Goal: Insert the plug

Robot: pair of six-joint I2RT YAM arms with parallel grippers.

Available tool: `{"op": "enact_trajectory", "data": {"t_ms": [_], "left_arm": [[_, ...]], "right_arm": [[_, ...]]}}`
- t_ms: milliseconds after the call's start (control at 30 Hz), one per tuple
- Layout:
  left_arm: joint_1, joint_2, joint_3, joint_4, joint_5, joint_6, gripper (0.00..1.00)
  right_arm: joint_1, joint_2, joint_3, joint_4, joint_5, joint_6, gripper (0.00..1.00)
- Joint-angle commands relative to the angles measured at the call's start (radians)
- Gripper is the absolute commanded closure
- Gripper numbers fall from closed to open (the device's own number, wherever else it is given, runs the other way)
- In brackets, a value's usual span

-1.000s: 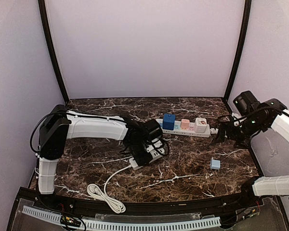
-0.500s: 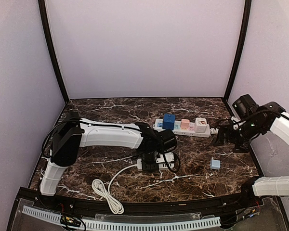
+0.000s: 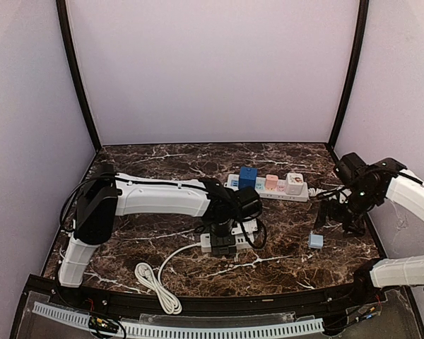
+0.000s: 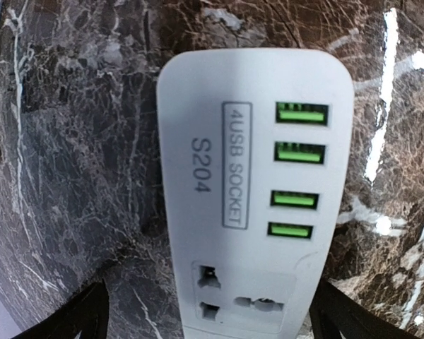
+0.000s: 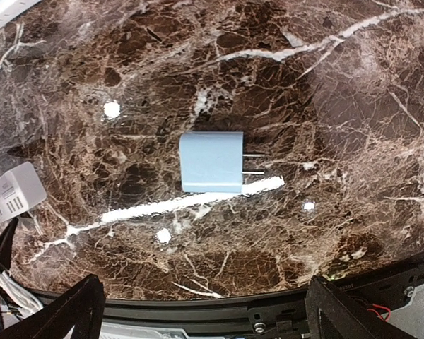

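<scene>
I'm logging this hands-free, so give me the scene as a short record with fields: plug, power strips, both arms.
plug: light blue plug lying loose on the marble table, prongs bare
near strip: white USB power strip, visible sockets empty
far strip: second power strip holding three adapters
left fingers: open, above the USB power strip
right fingers: open, above the plug

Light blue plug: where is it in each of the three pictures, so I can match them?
Top external: the light blue plug lies right of centre, toward the near edge.
Left wrist: not in it; only the white power strip shows.
Right wrist: the plug sits mid-picture, prongs pointing right.
Shared landmark: the dark marble table, in all three.
</scene>
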State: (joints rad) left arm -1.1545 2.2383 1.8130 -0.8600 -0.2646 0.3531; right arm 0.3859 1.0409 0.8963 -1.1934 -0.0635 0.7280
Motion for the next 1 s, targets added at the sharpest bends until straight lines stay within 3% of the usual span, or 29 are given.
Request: {"op": "enact_trajectory", "data": {"t_ms": [0, 367, 600, 767, 967], "left_arm": [[-0.005, -0.103, 0.023, 0.023, -0.047, -0.059, 0.01], [-0.005, -0.288, 0.006, 0.034, -0.062, -0.264, 0.01], [-0.005, -0.43, -0.103, 0.048, -0.042, -0.393, 0.04], [-0.005, -0.496, -0.177, 0.067, -0.014, -0.48, 0.06], [-0.007, -0.575, -0.245, 0.093, 0.007, -0.562, 0.08]], "right_arm": [[-0.004, 0.036, -0.035, 0.024, 0.058, 0.01, 0.01], [-0.005, 0.125, -0.094, 0.129, 0.083, 0.055, 0.01], [-0.021, 0.197, -0.039, 0.072, 0.012, 0.402, 0.02], [-0.061, 0.247, -0.039, 0.062, -0.085, 0.564, 0.01], [-0.147, 0.154, -0.127, 0.141, -0.185, 0.772, 0.04]]}}
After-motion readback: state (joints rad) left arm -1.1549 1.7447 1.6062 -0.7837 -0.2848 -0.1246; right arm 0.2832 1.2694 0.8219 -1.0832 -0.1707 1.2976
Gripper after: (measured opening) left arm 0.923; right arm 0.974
